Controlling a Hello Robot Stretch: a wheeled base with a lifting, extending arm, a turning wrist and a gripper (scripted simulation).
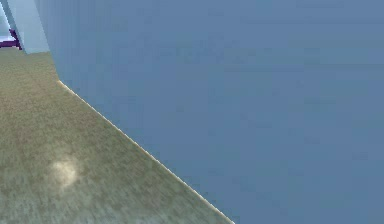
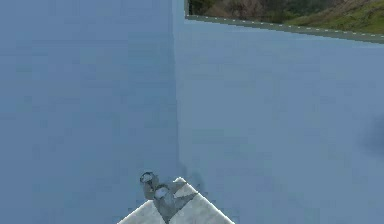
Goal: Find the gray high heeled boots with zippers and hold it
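Observation:
A small grey thing (image 2: 152, 184), rounded at the top, shows at the far corner of a pale grey surface (image 2: 200, 212), low in the arm side view and tucked into a corner of two blue walls. It is too small to tell what it is. Its darker lower part spreads onto the surface beside it.
In the forward view a blue wall (image 1: 240, 90) runs from upper left to lower right, close by, above an olive speckled floor (image 1: 60, 150). A pale wall edge (image 1: 25, 25) and a purple thing (image 1: 8, 40) show at the far upper left. A landscape picture hangs high in the arm side view.

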